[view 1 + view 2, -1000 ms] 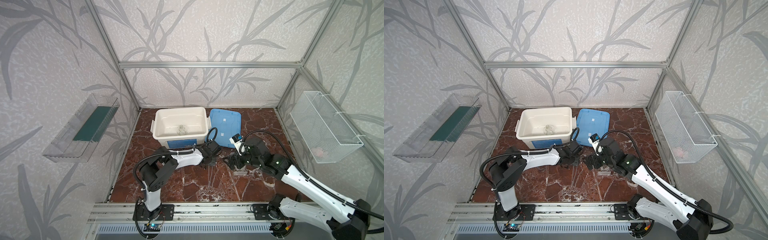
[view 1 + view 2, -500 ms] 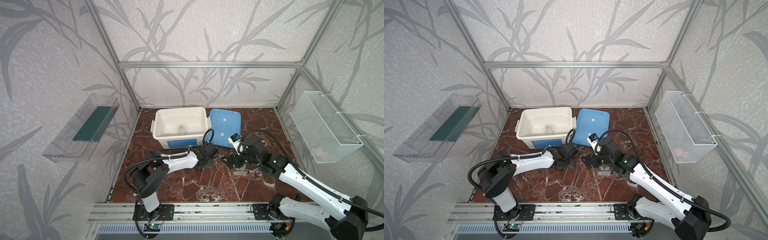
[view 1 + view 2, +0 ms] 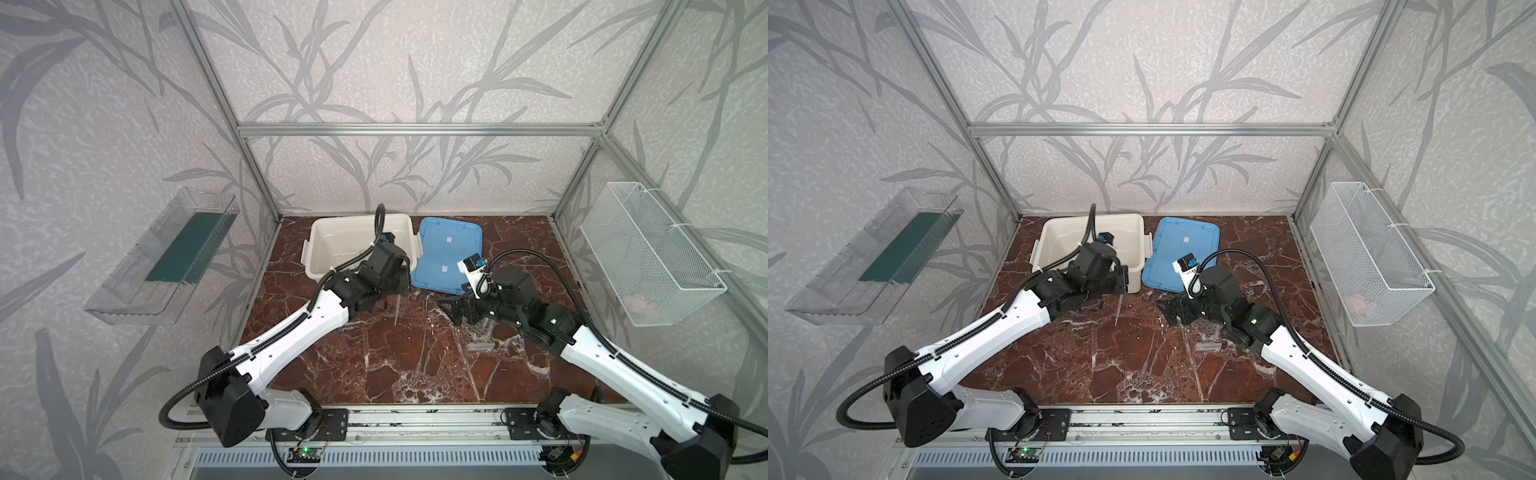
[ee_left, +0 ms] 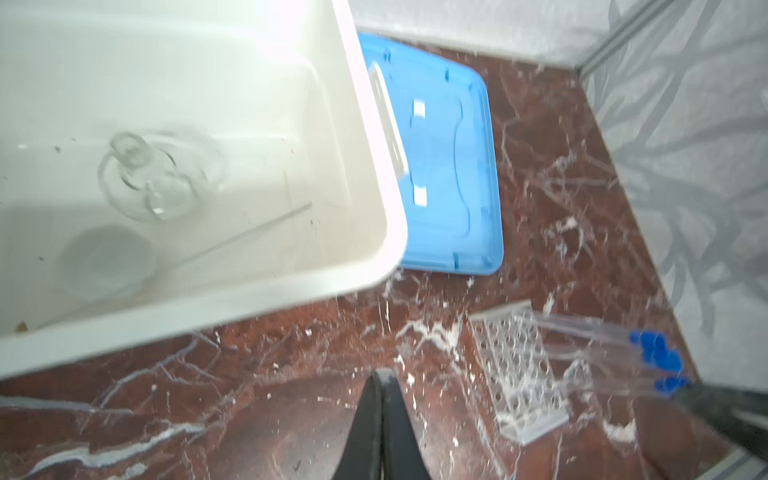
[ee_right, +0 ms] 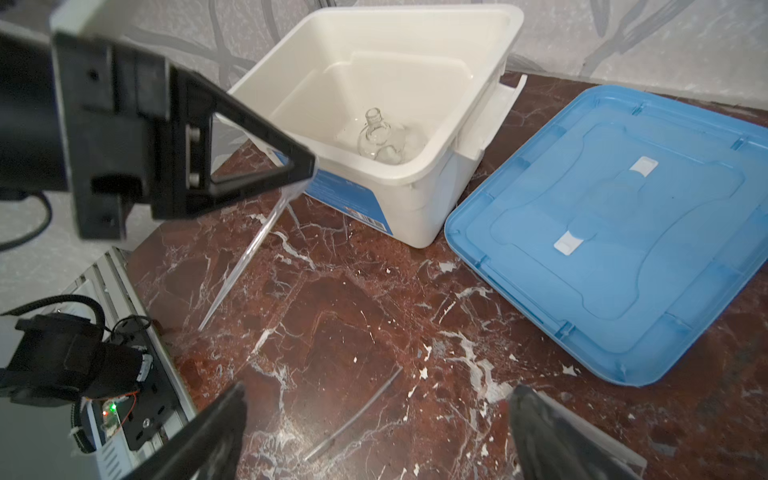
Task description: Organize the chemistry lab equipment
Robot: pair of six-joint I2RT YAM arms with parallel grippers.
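Top views, table (image 3: 374, 374): brown marble, fenced by frame posts at the sides and back. Its front half lies bare between the arms.
Top views, box (image 3: 357, 219): white and open, at the back left.
Top views, lid (image 3: 446, 249): blue and flat, its left edge against the box's right wall.
Top views, left gripper (image 3: 400, 291): clamped on a thin tube (image 3: 396, 311) that hangs tilted just in front of the box's front right corner.
Top views, right gripper (image 3: 446, 306): jaws spread, high over the marble, right of the thin tube and apart from it.
Top views, rack (image 3: 482, 332): clear, on the table under the right wrist.
Left wrist, left gripper (image 4: 382, 376): fingertips pressed together.
Left wrist, box (image 4: 374, 166): holds the flask (image 4: 141, 178), the dish (image 4: 108, 257) and a slanted rod (image 4: 249, 232).
Left wrist, rack (image 4: 515, 374): near the side wall. The capped tubes (image 4: 602, 345) meet its far edge, but I cannot tell whether they sit in its holes.
Right wrist, right gripper (image 5: 380, 397): fingers wide apart, with a loose rod (image 5: 353, 419) on the marble between them.
Right wrist, thin tube (image 5: 245, 257): pinched at its top and slanting toward the front rail. I cannot tell whether its tip touches down.
Right wrist, flask (image 5: 376, 137): upright inside the box.
Right wrist, open room: bare marble between the thin tube, the box front and the lid's near edge.
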